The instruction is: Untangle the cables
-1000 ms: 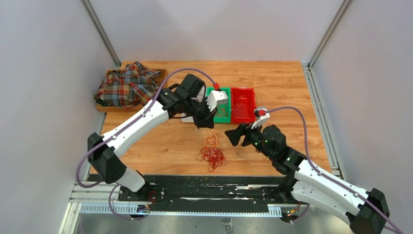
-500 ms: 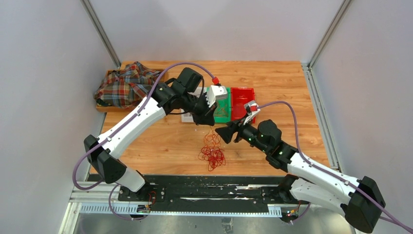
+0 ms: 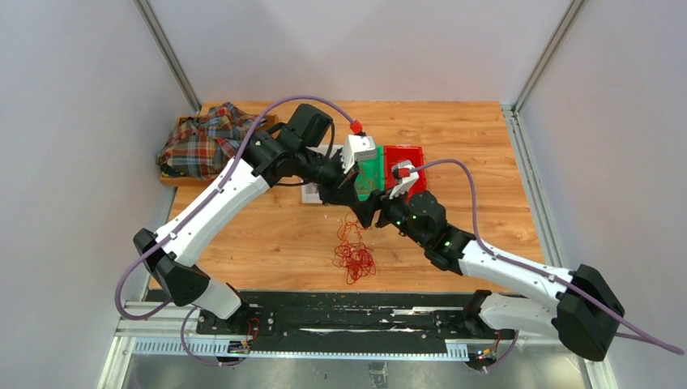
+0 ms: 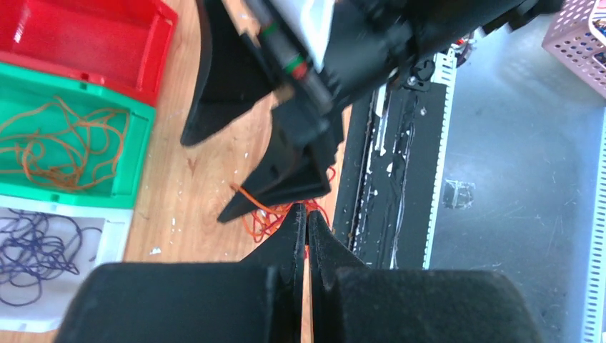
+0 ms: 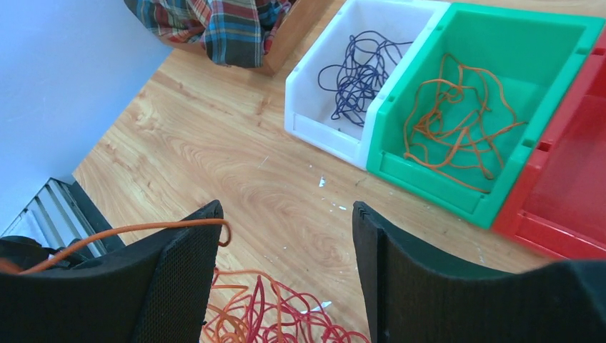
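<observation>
The cables are a red and orange clump (image 3: 354, 258) on the wooden table, just below both grippers. My left gripper (image 4: 307, 214) is shut on one orange cable (image 4: 246, 194) that rises out of the clump (image 4: 266, 220). My right gripper (image 5: 286, 207) hangs open over the clump (image 5: 279, 318), close against the left gripper (image 3: 347, 201). The free, hooked end of the orange cable (image 5: 143, 230) lies across the right gripper's left finger (image 5: 179, 286); nothing sits between its jaws. Sorted cables lie in the bins: purple ones (image 5: 357, 71) and orange ones (image 5: 457, 114).
A white bin (image 5: 314, 118), a green bin (image 5: 564, 43) and a red bin (image 5: 572, 193) stand side by side behind the grippers. A plaid cloth (image 3: 206, 139) lies in a wooden tray (image 3: 174, 180) at the back left. The black base rail (image 3: 340, 312) runs along the near edge.
My right gripper has swung left and forward until it is beside the left gripper, its jaws narrowing slightly. The left gripper has risen a little with the orange cable.
</observation>
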